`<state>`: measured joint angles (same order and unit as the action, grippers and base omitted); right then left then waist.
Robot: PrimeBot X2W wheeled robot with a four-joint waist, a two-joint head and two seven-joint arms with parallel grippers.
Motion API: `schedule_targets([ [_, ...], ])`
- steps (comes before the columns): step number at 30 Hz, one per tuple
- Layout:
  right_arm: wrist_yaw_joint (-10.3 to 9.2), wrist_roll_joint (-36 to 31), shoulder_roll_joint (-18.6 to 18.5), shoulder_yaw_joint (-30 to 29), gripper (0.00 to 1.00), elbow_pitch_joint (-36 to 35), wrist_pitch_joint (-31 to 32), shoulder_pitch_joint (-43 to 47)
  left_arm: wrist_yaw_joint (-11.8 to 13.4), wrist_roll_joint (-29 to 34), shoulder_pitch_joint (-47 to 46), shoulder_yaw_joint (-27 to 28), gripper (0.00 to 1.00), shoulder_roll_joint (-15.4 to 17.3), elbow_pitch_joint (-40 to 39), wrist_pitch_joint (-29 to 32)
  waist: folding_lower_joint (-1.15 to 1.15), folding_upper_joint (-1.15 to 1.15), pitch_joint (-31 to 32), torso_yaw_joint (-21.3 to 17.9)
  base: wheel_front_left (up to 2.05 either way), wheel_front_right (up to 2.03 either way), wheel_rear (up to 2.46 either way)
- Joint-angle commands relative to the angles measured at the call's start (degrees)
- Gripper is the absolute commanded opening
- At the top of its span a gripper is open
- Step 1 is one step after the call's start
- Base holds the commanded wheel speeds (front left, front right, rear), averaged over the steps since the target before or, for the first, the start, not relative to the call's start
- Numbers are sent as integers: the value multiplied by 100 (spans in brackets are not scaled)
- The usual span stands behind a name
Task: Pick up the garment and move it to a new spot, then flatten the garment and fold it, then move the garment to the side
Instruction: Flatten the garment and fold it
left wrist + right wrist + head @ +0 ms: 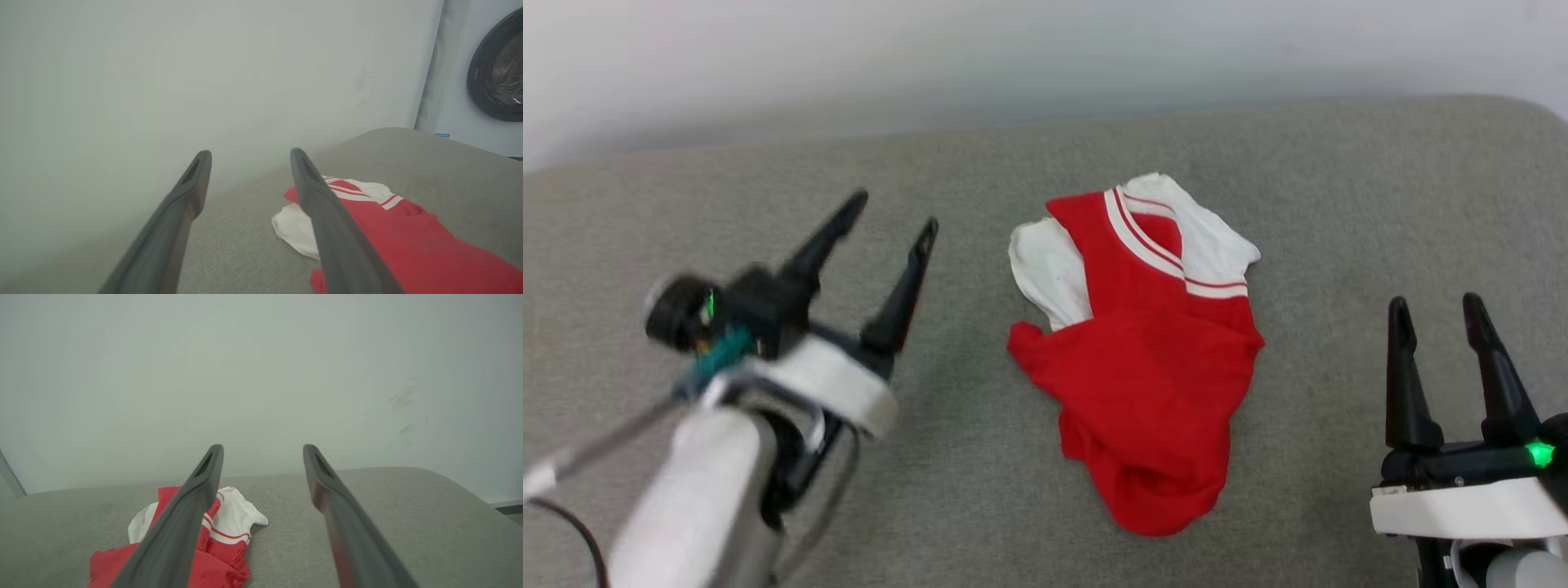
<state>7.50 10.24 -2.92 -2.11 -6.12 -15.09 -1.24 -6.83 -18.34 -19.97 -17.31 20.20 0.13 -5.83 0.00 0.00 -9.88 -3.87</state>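
Grey cushioned surface (1339,204) under a pale wall (1013,57), and the garment (1152,367) lies crumpled at its middle: red body bunched, white sleeves and striped trim at the far end. Left gripper (894,211) and right gripper (1436,304) flank it, fingers spread, clear of the cloth.

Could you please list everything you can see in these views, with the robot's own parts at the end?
garment: one, bright red with white sleeves and striped trim, lying crumpled near the middle of the padded surface, touched by neither hand.
padded surface: one, grey fabric, spread before the robot under the garment.
wall: one, pale, behind the surface.
scuff marks: a few, faint grey, on the wall in the right wrist view.
appliance: one, white with a dark round door, past the surface's far corner in the left wrist view.
left hand: one, dark fingers, open and empty, left of the garment.
right hand: one, dark fingers, open and empty, right of the garment.
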Motion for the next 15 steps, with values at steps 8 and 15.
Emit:
schedule_targets([
  [8,-2,139,8,-17,100,-110,-12,-406,-55,-1169,-2254,-824,100,874,528,2192,0,0,-1050,-625,0,0,0],
  [15,-2,258,8,71,100,48,-12,-570,-59,-2313,-3358,-1630,100,1334,1087,4216,0,0,-1463,-876,0,0,0],
])
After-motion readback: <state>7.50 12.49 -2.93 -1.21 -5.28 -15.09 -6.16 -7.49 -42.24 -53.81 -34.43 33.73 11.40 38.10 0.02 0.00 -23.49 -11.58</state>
